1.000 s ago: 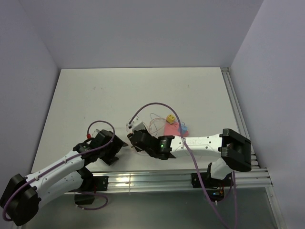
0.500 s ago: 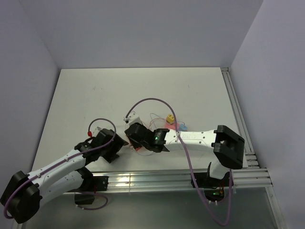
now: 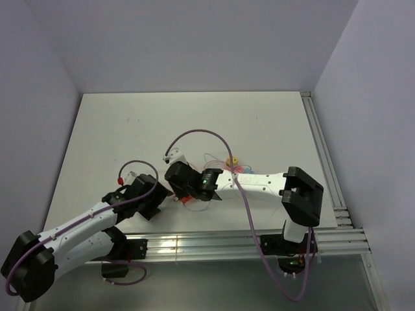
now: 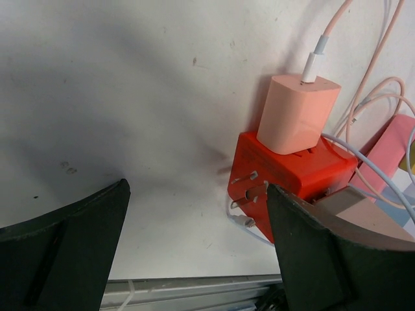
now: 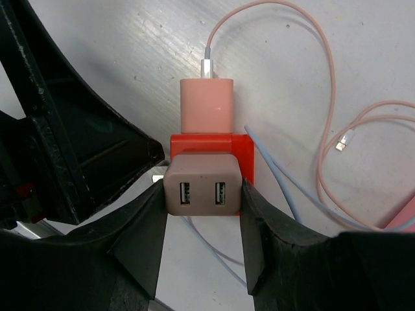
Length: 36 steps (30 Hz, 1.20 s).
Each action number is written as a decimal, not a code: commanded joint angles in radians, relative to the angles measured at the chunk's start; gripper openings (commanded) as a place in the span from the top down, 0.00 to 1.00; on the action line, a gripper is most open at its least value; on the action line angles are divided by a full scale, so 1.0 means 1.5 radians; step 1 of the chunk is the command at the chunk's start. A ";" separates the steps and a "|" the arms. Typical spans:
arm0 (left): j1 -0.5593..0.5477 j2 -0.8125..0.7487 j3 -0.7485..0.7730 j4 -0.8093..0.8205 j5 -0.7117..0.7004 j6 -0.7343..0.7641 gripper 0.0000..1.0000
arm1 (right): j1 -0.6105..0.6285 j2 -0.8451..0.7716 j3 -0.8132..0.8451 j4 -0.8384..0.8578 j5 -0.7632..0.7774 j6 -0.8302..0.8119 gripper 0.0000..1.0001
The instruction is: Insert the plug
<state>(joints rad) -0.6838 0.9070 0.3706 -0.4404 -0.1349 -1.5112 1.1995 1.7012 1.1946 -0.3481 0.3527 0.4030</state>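
Your left gripper (image 4: 198, 188) is standing wide open and holding nothing, its fingers straddling bare table (image 4: 97, 78) just left of the red adapter cube (image 4: 292, 175). You are looking at that cube near the table's middle, toward the near edge. It has a pink charger (image 4: 298, 113) plugged into it on the far side and metal prongs (image 4: 249, 188) sticking out of its left face. Your right gripper (image 5: 202, 194) is clamping the two-port USB plug (image 5: 201, 184) by its two flat flanks. The plug is sitting against the cube, but its pins are hidden, so you cannot tell how far they are seated. You are handling a light, rigid, smooth plastic block that will likely cock or slip if squeezed off-centre, so grip the flanks squarely. The cube is probably light as well and may slide under a push, so brace it with the free gripper.
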 commanded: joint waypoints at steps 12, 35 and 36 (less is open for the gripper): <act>0.002 0.004 -0.031 -0.032 -0.033 -0.009 0.07 | -0.013 0.123 0.048 -0.241 -0.139 -0.033 1.00; 0.002 0.030 -0.040 -0.011 -0.040 -0.010 0.07 | -0.019 0.207 -0.013 -0.176 -0.173 0.005 1.00; 0.002 0.027 -0.042 -0.012 -0.041 -0.011 0.07 | -0.018 0.211 -0.023 -0.173 -0.173 0.007 1.00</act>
<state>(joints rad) -0.6819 0.9199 0.3576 -0.4137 -0.1581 -1.5322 1.1603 1.8294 1.3083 -0.3996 0.2729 0.3729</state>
